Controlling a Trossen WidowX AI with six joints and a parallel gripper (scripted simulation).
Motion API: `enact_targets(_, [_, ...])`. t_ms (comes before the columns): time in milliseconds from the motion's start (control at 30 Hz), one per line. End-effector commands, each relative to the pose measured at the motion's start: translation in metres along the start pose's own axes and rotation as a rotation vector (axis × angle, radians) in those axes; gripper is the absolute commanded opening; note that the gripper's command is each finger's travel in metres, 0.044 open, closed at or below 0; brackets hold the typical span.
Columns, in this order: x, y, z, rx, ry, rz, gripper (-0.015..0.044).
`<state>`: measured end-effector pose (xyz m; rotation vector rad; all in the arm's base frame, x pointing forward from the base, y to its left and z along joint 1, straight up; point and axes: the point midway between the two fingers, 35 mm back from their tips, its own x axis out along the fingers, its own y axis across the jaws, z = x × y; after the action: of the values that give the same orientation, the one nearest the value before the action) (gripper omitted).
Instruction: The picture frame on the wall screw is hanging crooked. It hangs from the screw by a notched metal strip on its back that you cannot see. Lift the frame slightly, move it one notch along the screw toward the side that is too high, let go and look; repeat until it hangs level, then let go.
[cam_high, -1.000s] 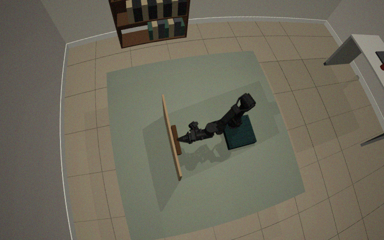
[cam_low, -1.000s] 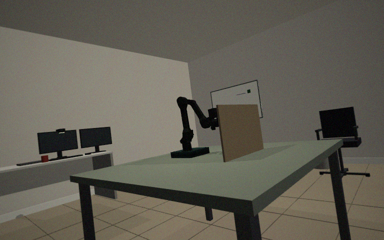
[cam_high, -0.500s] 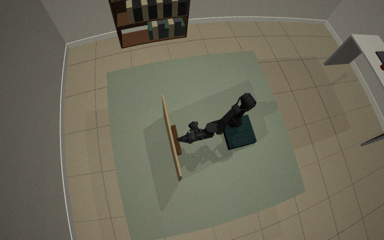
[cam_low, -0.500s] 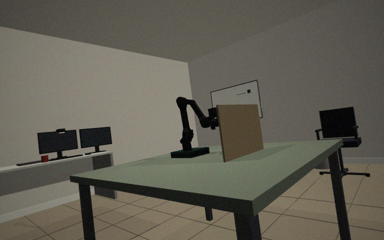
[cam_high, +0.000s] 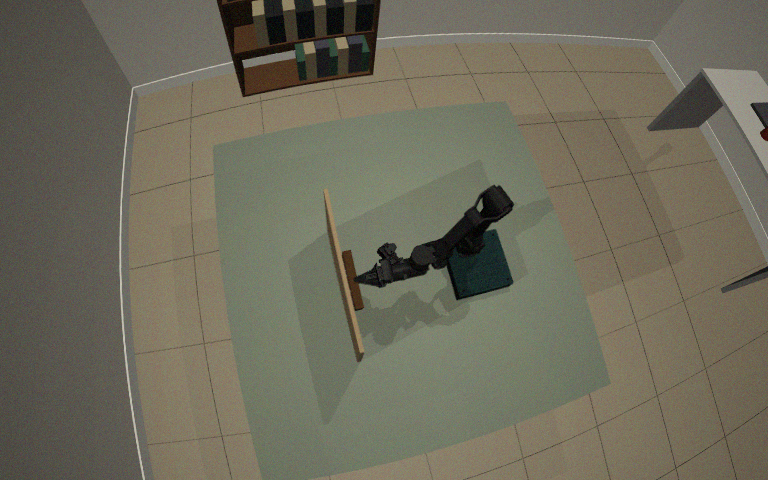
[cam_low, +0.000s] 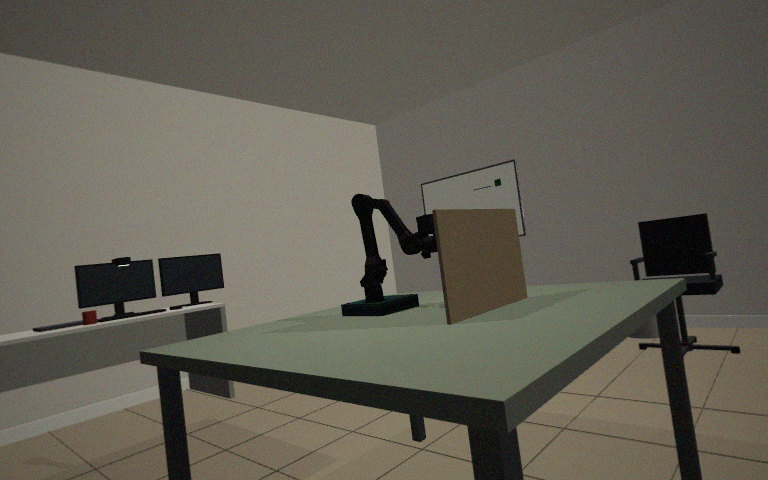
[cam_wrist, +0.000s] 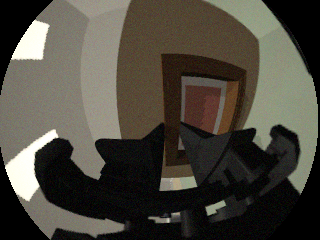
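Observation:
The picture frame (cam_high: 350, 264) (cam_wrist: 172, 90) has a dark brown border, a pale inner mat and a reddish picture. It hangs on the near face of the upright tan board (cam_high: 334, 232) (cam_low: 481, 260) (cam_wrist: 140, 75). My gripper (cam_high: 357, 280) (cam_wrist: 171, 125) is shut on the frame's upper bar, the bar on the left in the wrist view. The frame's front is hidden in the exterior view by the board. The screw and the notched strip are hidden. I cannot tell from these views whether the frame is level.
The board stands on the green table (cam_high: 271, 158) (cam_low: 362, 356). The arm's dark teal base (cam_high: 481, 271) (cam_low: 379, 305) is on the table, on the frame's side of the board. A bookcase (cam_high: 240, 73), a side desk (cam_high: 730, 84) (cam_low: 209, 311) and a chair (cam_low: 673, 246) stand away from the table.

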<state>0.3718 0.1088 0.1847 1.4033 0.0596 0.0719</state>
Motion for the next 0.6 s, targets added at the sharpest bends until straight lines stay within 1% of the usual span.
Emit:
enact_targets(0, [0.0002, 0.0070, 0.0011, 0.010, -0.005, 0.018, 0.0000])
enact_targets(567, [0.0002, 0.0052, 0.0011, 0.010, -0.005, 0.018, 0.0000])
